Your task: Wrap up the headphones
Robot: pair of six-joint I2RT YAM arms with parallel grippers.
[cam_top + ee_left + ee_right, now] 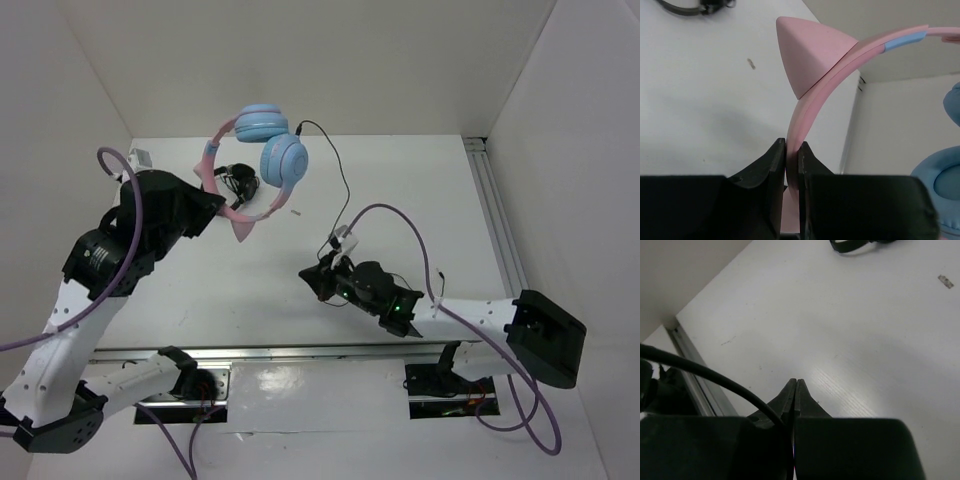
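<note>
The headphones are held up in the air over the far left of the table. Their pink headband (213,150) carries cat ears, and the two light-blue ear cups (283,160) hang at the top. My left gripper (226,207) is shut on the headband (807,107), just below one cat ear (812,52); an ear cup (940,182) shows on the right. The thin black cable (341,175) runs from the cups down to my right gripper (310,279). In the right wrist view that gripper (796,381) is shut, and the cable (715,372) arcs into its jaws.
The smaller all-black headphones (238,181) lie on the table under the lifted ones and show in the left wrist view (690,6) and the right wrist view (860,244). A small scrap (296,211) lies nearby. A metal rail (495,210) runs along the right edge. White walls enclose the table.
</note>
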